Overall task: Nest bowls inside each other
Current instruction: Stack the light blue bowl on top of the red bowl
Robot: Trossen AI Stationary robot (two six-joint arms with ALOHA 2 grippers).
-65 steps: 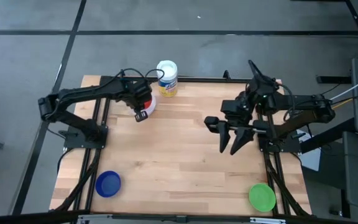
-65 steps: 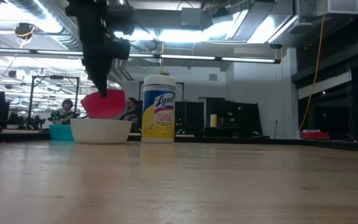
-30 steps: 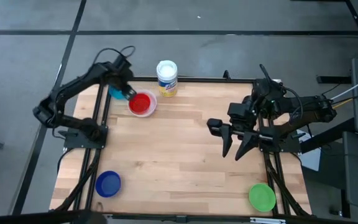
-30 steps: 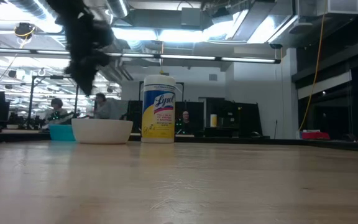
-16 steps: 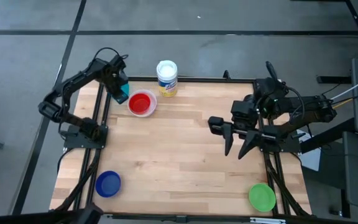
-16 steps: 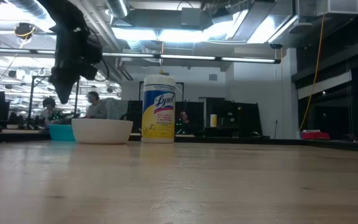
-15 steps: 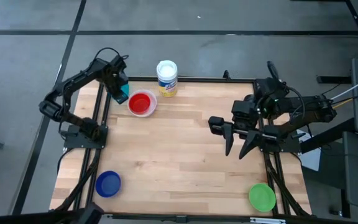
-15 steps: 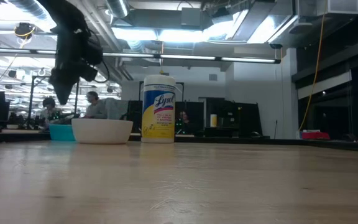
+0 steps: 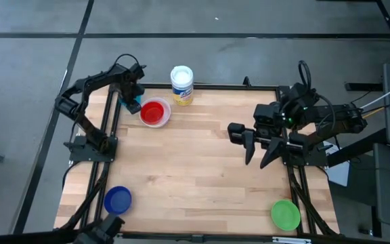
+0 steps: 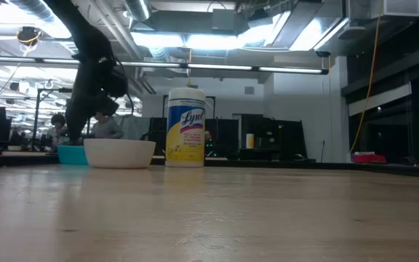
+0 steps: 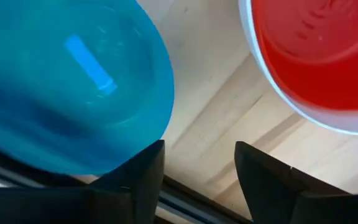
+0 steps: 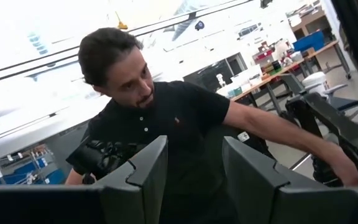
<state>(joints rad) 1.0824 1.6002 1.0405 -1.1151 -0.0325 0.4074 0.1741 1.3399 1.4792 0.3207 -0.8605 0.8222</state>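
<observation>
The left gripper (image 9: 133, 102) hangs open and empty over the teal bowl (image 9: 131, 106) at the table's (image 9: 195, 169) far left edge, just beside the red bowl (image 9: 154, 112) nested in the white bowl (image 10: 119, 153), while the right gripper (image 9: 258, 156) hovers open, holding nothing, above the table's right side.

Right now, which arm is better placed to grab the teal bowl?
The left. Its left gripper hangs open right beside the teal bowl at the table's far left corner, while the right gripper waits across the table.
</observation>
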